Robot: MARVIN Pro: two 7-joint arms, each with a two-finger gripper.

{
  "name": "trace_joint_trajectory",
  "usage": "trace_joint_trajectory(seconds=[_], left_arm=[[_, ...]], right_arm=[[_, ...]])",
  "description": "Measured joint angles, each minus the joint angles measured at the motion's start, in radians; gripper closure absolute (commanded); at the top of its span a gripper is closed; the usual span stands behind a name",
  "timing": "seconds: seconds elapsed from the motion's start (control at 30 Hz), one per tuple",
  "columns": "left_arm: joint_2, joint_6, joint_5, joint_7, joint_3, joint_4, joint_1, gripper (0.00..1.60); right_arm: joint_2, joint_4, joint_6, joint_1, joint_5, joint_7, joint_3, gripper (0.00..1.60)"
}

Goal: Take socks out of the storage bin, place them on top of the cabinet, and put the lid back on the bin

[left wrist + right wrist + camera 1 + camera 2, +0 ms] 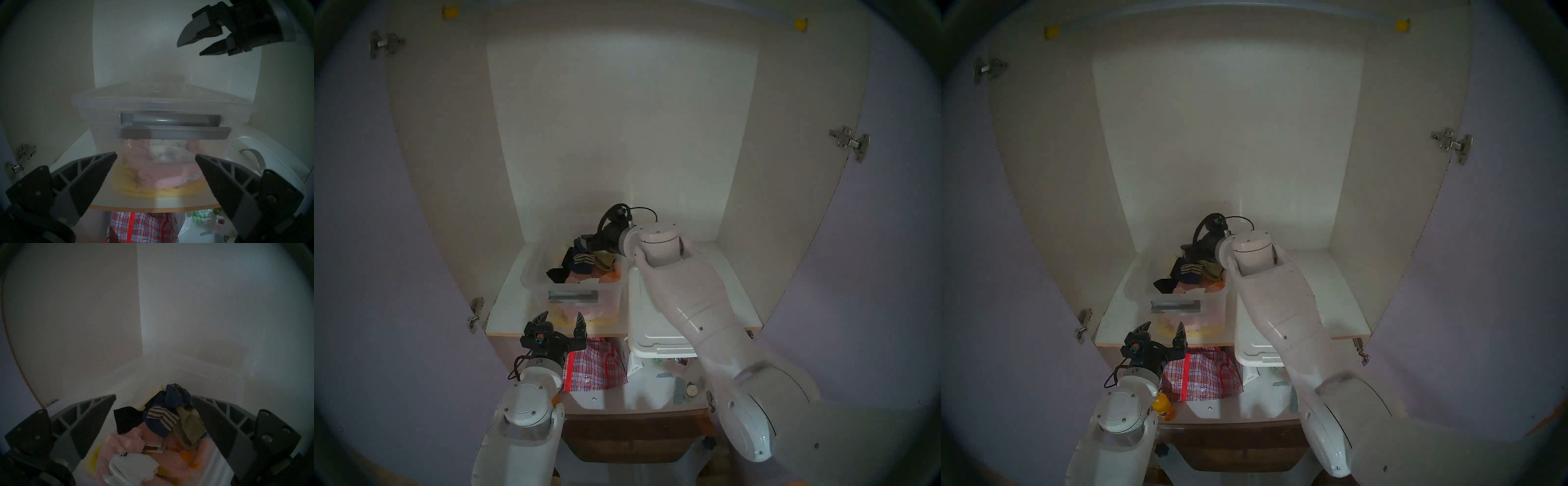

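Note:
The clear storage bin (536, 268) stands open on the cabinet's white shelf board (507, 305), its grey bar handle (169, 119) facing me. The white socks (132, 467) with a black mark lie crumpled on pink fabric inside the bin. My right gripper (153, 395) is open and empty above the bin's back part, also seen in the left wrist view (189, 50). My left gripper (562, 314) is open and empty just in front of the bin's front wall. The milky-white lid (650, 325) lies on the shelf right of the bin, under my right arm, overhanging the front edge.
A navy striped sock (161, 417), a black sock (125, 417) and an olive one lie in the bin. A plaid bag (595, 366) and an orange bottle (1163, 409) sit on the lower shelf. The lilac doors (365, 237) stand open on both sides.

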Motion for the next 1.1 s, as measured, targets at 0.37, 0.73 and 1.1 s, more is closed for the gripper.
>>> trace_joint_trajectory(seconds=[0.37,0.73,1.1], left_arm=[[0.0,0.0,0.0,0.001,0.0,0.004,-0.001,0.0],[0.0,0.0,0.0,0.002,0.0,0.006,-0.002,0.0],[0.0,0.0,0.0,0.003,0.001,0.007,-0.002,0.0]], right_arm=[[-0.032,0.335,0.045,0.191,-0.003,0.108,0.066,0.0],[-0.086,0.603,0.082,0.372,0.001,0.173,0.062,0.0],[-0.172,0.9,0.115,0.558,-0.011,0.238,0.017,0.0]])
